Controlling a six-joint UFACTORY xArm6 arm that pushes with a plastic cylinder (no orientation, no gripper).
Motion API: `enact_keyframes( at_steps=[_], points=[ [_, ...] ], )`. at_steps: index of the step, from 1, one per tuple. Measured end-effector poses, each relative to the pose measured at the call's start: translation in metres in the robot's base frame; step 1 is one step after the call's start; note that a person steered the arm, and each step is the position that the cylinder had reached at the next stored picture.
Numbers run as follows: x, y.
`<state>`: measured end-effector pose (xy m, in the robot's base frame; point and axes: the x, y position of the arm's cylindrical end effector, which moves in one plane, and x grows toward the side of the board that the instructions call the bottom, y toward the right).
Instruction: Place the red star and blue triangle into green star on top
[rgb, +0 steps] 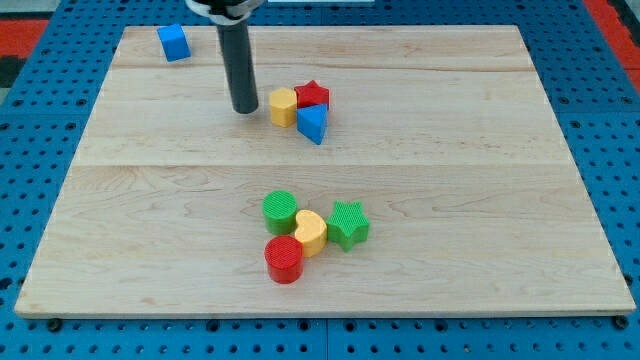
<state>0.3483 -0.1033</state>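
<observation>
The red star (314, 94) and the blue triangle (313, 122) sit together above the board's middle, touching a yellow block (284, 106) on their left. The green star (348, 223) lies lower down, right of the board's centre, at the right end of a second cluster. My tip (244, 108) rests on the board just left of the yellow block, a small gap apart from it, well above the green star.
A green cylinder (280, 210), a yellow heart (310, 232) and a red cylinder (284, 259) cluster left of the green star. A blue cube (174, 42) sits at the top left corner of the wooden board (520, 200).
</observation>
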Motion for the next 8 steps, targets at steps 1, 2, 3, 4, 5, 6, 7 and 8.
enact_keyframes(
  at_steps=[1,2,3,4,5,6,7,8],
  points=[
    [-0.027,0.012],
    [-0.044,0.044],
    [-0.051,0.075],
    [-0.031,0.086],
    [0.016,0.081],
    [0.035,0.082],
    [0.051,0.088],
    [0.072,0.094]
  ],
)
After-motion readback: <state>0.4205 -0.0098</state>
